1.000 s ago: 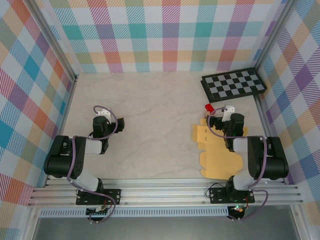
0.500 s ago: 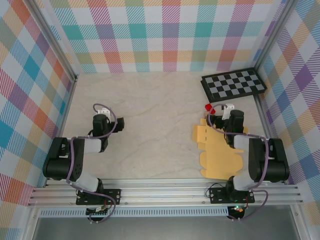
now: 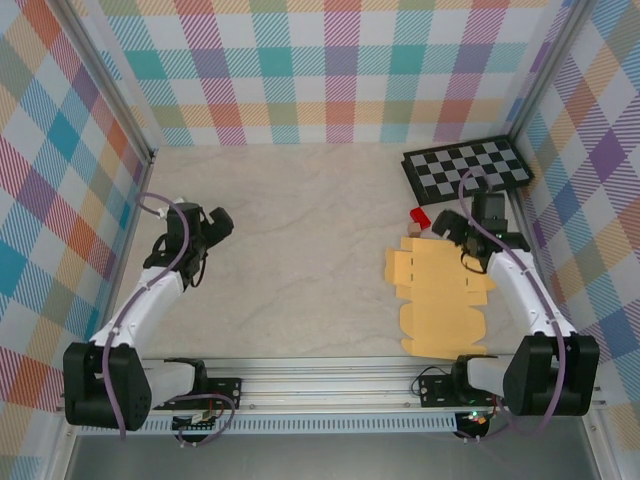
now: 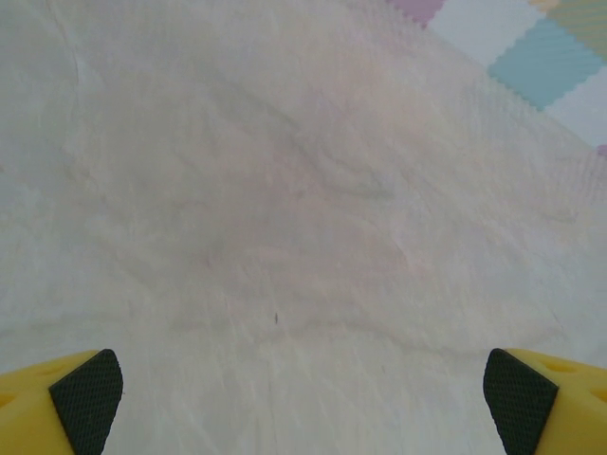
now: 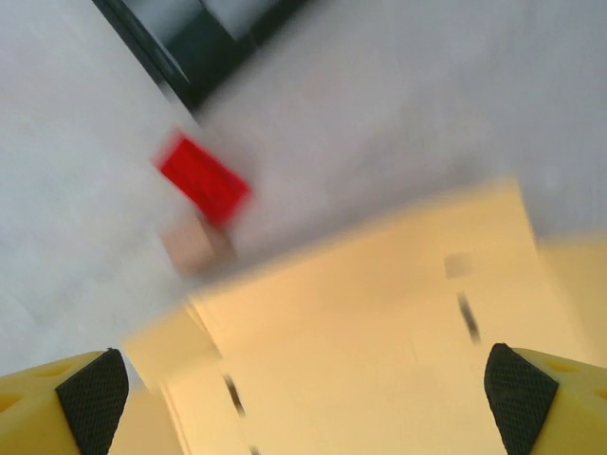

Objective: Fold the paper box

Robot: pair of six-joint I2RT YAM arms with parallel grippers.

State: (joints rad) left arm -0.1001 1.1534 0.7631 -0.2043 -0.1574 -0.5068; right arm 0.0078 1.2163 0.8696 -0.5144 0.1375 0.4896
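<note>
Far left: L gripper (image 3: 212, 226) over bare table (image 3: 320, 220), close to L wall, well apart from everything else. Fingers spread wide, nothing btwn them. On L wrist cam, black pads (image 4: 87, 403) at the frame's lower corners, plain marbled surface beneath.

Right of centre: paper box (image 3: 440, 305) lying flat, unfolded, a tan-yellow die-cut sheet w/ scalloped tabs along its L edge, just ahead of R arm's base.

Above sheet's far edge: R gripper (image 3: 456, 234), fingers spread wide, pinching nothing. R wrist cam blurred; pads (image 5: 93, 393) far apart, sheet (image 5: 379, 332) across lower half. Hovering, not touching sheet.

Just past sheet's far edge: small red block (image 3: 419, 216), also seen blurred (image 5: 204, 180) on R wrist cam, near gripper but apart from it.

Far R corner: black-and-grey checkerboard (image 3: 465, 167), beyond block.
</note>
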